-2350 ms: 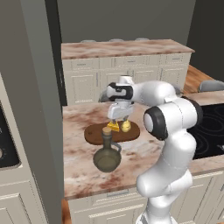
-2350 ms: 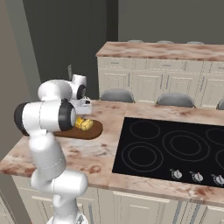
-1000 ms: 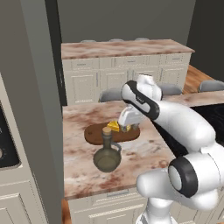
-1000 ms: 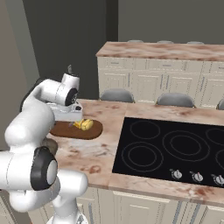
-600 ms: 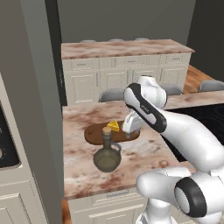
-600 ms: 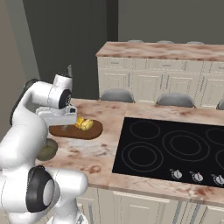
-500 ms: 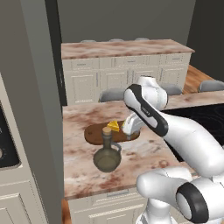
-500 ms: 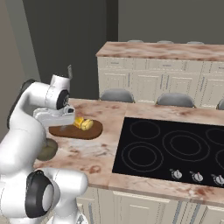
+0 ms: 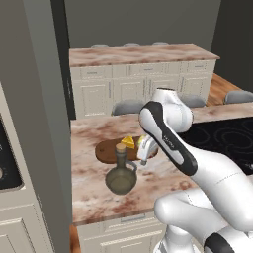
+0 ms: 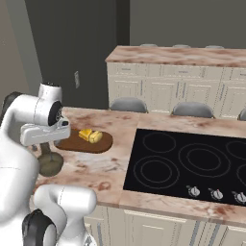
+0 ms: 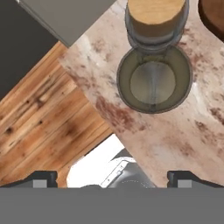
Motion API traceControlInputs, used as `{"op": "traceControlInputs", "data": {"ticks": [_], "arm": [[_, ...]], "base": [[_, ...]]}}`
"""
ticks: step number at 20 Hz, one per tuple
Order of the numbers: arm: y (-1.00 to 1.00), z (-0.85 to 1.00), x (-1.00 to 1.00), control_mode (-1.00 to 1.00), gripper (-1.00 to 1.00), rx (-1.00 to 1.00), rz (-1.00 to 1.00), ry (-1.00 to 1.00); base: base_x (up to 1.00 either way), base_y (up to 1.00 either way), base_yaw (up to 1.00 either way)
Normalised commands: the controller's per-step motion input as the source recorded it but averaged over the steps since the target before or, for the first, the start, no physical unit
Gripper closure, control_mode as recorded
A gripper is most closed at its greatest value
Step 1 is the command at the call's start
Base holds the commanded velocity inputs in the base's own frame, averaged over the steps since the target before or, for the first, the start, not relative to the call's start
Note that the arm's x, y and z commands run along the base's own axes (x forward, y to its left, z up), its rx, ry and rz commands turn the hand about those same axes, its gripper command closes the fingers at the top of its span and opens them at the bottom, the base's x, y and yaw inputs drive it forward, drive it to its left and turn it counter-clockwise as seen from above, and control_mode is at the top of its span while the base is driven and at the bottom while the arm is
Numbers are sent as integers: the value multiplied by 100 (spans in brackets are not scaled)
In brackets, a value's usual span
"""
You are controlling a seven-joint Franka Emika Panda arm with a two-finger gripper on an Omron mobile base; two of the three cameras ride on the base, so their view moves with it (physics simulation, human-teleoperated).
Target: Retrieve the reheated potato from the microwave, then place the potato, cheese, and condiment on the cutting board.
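Potato (image 10: 95, 137) and cheese (image 10: 85, 134) lie on the cutting board (image 10: 103, 143). The condiment bottle (image 9: 121, 176) stands on the tabletop (image 9: 89, 188) beside it, ungrasped; claw (image 11: 111, 177) open, empty.

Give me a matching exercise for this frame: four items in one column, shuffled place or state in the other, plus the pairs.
Items:
1. cheese
2. condiment
3. cutting board
4. end effector

Place or state:
A. open, beside the bottle
B. flat on the counter, holding food
C. standing on the counter in front of the board, off it
D. lying on the board

Pairs: 1-D, 2-C, 3-B, 4-A
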Motion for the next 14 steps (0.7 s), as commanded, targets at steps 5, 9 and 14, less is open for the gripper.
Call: {"op": "traceControlInputs", "data": {"ticks": [5, 9, 14], "arm": [[25, 0, -4, -100, -100, -1, 0, -2], [12, 0, 13, -100, -100, -10, -2, -9], [13, -4, 17, -100, -100, -8, -4, -5]], "base": [[0, 0, 0], [0, 0, 0], [0, 0, 0]]}}
